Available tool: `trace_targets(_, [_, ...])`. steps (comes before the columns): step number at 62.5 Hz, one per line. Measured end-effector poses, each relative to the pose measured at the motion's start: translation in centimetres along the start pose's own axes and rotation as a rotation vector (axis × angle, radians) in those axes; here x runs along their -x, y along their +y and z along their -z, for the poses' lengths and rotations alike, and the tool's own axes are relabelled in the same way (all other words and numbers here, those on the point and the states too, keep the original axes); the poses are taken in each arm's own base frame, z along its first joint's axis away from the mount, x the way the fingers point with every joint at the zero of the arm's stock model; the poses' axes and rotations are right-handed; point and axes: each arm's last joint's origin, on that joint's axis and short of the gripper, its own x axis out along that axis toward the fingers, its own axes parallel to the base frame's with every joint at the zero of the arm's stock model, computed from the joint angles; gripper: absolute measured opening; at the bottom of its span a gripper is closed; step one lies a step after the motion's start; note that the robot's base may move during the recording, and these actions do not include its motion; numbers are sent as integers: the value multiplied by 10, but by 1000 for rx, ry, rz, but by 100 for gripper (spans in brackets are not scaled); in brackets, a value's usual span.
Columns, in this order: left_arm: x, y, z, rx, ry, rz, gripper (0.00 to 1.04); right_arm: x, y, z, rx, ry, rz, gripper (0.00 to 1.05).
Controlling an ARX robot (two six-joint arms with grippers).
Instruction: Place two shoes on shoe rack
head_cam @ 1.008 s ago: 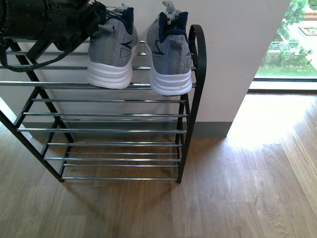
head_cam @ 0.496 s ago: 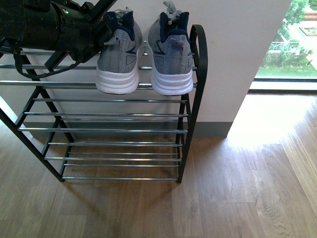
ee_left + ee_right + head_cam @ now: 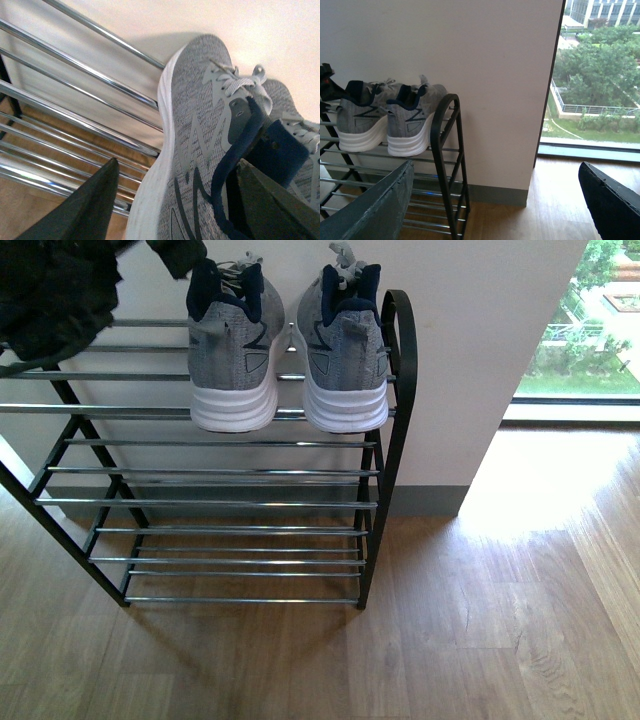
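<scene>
Two grey knit shoes stand side by side, heels outward, on the top tier of the black shoe rack (image 3: 396, 420): the left shoe (image 3: 235, 350) and the right shoe (image 3: 345, 350). My left arm (image 3: 55, 295) hangs dark at the upper left of the rack. My left gripper (image 3: 178, 161) is open and just left of the left shoe (image 3: 200, 125). One finger (image 3: 85, 210) is away from the white sole and the other is at the navy collar. My right gripper (image 3: 496, 165) is open and holds nothing, back from the rack (image 3: 445, 150). It faces both shoes (image 3: 385, 120).
The rack's lower tiers of chrome bars (image 3: 220, 502) hold nothing. A pale wall with a grey skirting (image 3: 430, 502) backs the rack. Wooden floor (image 3: 470, 630) spreads in front and to the right. A floor-level window (image 3: 585, 340) is at the far right.
The left shoe, held tilted by my left gripper a second ago, now stands straight next to the right shoe. The gripper has let go and drawn back to the left.
</scene>
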Motion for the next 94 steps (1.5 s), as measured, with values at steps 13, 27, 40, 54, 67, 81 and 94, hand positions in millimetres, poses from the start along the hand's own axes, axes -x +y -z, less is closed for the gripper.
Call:
trace_targets(13, [72,-3,-1,-45,-161,-103,95,0,0,0,0,0,0,95])
trace_targets(27, [139,12,5,-104,-317,-152,95,0,0,0,0,0,0,95])
trace_targets(40, [172,32,16,-81,-404,-129,95,0,0,0,0,0,0,95])
trace_targets(54, [183,58,21,-408,-442,99,63,0,0,0,0,0,0,95])
trace_targets(67, [196,85,27,-526,-450,67,28,0,0,0,0,0,0,95])
trace_targets(81, [210,106,33,-543,-456,61,1,0,0,0,0,0,0,95])
trace_targets(94, [218,118,36,-551,-450,83,1,0,0,0,0,0,0,95])
